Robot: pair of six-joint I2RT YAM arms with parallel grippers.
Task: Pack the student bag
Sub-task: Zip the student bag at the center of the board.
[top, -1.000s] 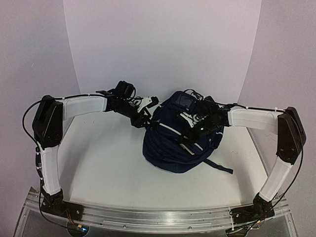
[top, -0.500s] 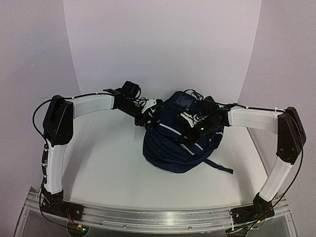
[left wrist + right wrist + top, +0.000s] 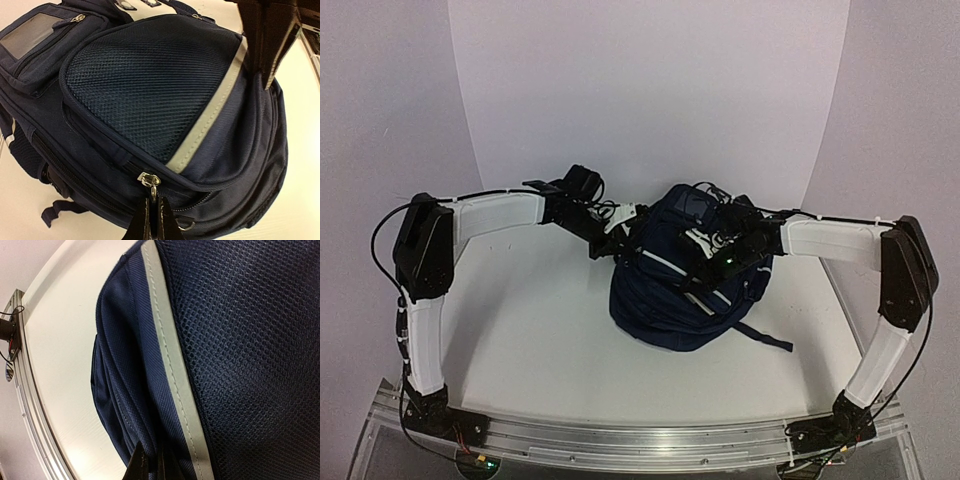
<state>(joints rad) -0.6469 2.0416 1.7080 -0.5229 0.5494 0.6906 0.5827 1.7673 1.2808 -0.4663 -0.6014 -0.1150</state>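
Left gripper (image 3: 151, 206) has moved in against the student bag (image 3: 665, 310) since a second ago, and its jaws, then apart, are now together. Wrist view: tips clamped on the metal zip pull (image 3: 149, 180) just below the mesh front pocket (image 3: 150, 85). Bag sits on the white table (image 3: 520, 330), right of centre, between both claws and touching each. Right gripper (image 3: 150, 462) unchanged: jaws together, pinching bag fabric just beside the grey reflective stripe (image 3: 170, 365), at the pocket's far end.
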